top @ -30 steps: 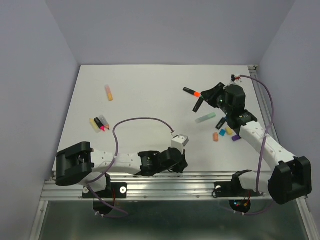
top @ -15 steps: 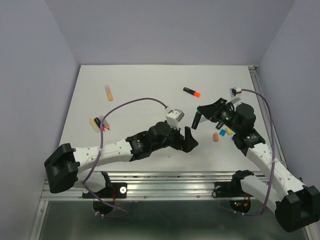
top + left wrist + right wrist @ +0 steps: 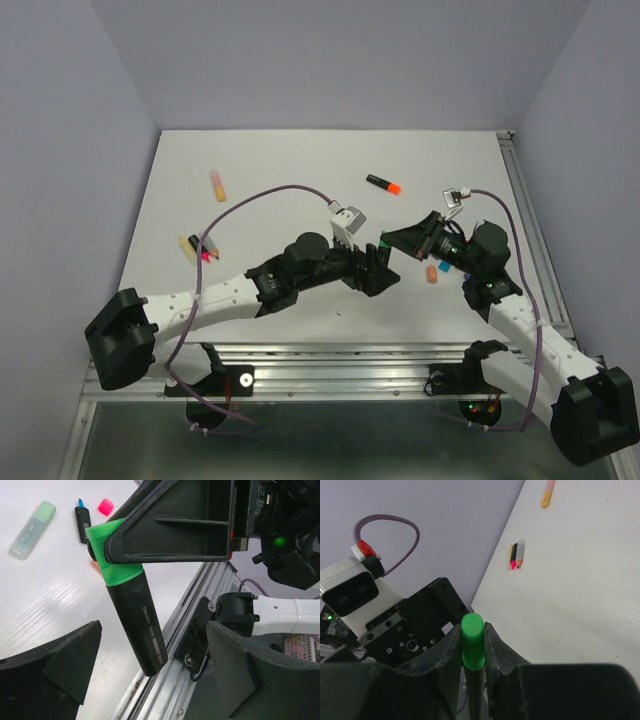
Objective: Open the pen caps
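Two hands meet at a stubby plastic highlighter (image 3: 131,605): the right hand (image 3: 473,639) pinches its blocky green cap (image 3: 116,572); the left hand (image 3: 378,270) gapes wide, straddling the black barrel (image 3: 145,640) without touching.

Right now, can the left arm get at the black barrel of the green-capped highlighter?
Probably yes. The left gripper is open and faces the barrel, with nothing between them. The right gripper pinches only the green cap, leaving the barrel bare.

Left pincer (image 3: 152,652) wide apart, right pincer (image 3: 473,642) clamped
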### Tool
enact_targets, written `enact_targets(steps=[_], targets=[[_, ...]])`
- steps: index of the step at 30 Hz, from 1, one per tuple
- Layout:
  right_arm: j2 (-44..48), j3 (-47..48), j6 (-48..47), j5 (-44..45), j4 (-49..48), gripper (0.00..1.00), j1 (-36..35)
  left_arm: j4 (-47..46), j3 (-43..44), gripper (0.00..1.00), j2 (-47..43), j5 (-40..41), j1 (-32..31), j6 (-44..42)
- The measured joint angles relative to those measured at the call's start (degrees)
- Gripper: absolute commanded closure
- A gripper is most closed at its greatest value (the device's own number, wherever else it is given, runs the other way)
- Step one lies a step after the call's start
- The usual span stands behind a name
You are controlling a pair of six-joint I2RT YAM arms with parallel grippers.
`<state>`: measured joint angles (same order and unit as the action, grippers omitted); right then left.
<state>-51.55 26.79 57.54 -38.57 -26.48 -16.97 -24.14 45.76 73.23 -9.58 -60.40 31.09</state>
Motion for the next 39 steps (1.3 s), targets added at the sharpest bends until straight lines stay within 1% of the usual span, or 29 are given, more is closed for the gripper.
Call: enact_targets(steps=[1,2,4,5,8,10,11,13,14,15,17,21,26,29,30,32,39], targets=[[0.1,-0.1,0.7,-0.4,-0.6,0.99,0.0,-0.1,0.0,0.07,0.1,0.0,0.0,0.0],[0.2,-0.2,1.4,-0.8,-1.3,0.99,0.0,-0.2,0.0,0.15,0.2,0.0,0.0,0.0],[0.6,-0.3,2.3,-1.3,-1.8,0.99,0.0,-0.7,0.0,0.22,0.4,-0.3,0.0,-0.1],[0.7,-0.3,2.8,-1.5,-2.2,0.99,0.0,-1.0,0.0,0.30,0.4,-0.5,0.0,-0.1],[1.0,-0.3,3.8,-1.9,-3.2,0.99,0.0,-2.1,0.0,0.37,0.5,-1.2,0.0,-0.2],[1.0,-0.4,4.0,-1.9,-3.8,0.99,0.0,-3.4,0.0,0.44,0.5,-1.7,0.0,0.0],[1.0,-0.4,4.1,-2.0,-3.8,0.99,0.0,-4.0,0.0,0.53,0.5,-2.0,0.0,0.0],[1.0,-0.4,4.5,-2.0,-4.3,0.99,0.0,-4.4,0.0,0.65,0.7,-2.3,0.1,0.0],[1.1,-0.4,4.3,-2.1,-4.7,0.99,0.0,-4.3,0.0,0.90,0.9,-2.2,0.2,0.3],[1.2,-0.4,4.3,-2.2,-5.0,0.99,0.1,-4.3,0.0,1.00,1.2,-2.1,0.3,0.6],[1.7,-0.4,3.9,-2.3,-6.1,0.99,0.1,-4.6,0.0,1.00,1.4,-2.1,1.1,1.7],[1.7,-0.4,5.0,-2.6,-6.7,0.99,0.1,-6.9,-0.3,1.00,1.6,-2.5,0.9,0.7],[0.0,-0.4,9.0,-5.8,-9.1,0.99,0.1,-11.1,-4.0,1.00,-0.3,-3.1,0.9,-2.2],[-3.0,-1.2,13.9,-8.7,-15.7,0.99,0.1,-13.4,-6.0,1.00,-1.5,-3.8,0.9,-4.8],[-4.8,-1.9,16.7,-9.8,-19.8,0.99,0.2,-14.3,-6.6,1.00,-1.6,-4.1,0.9,-5.7],[-6.9,-2.4,19.9,-11.5,-24.5,0.99,0.5,-15.6,-7.2,1.00,-1.7,-4.6,0.9,-6.8],[-8.2,-2.4,24.4,-15.1,-31.9,0.99,0.9,-23.2,-9.7,1.00,-1.3,-7.8,0.8,-9.3]])
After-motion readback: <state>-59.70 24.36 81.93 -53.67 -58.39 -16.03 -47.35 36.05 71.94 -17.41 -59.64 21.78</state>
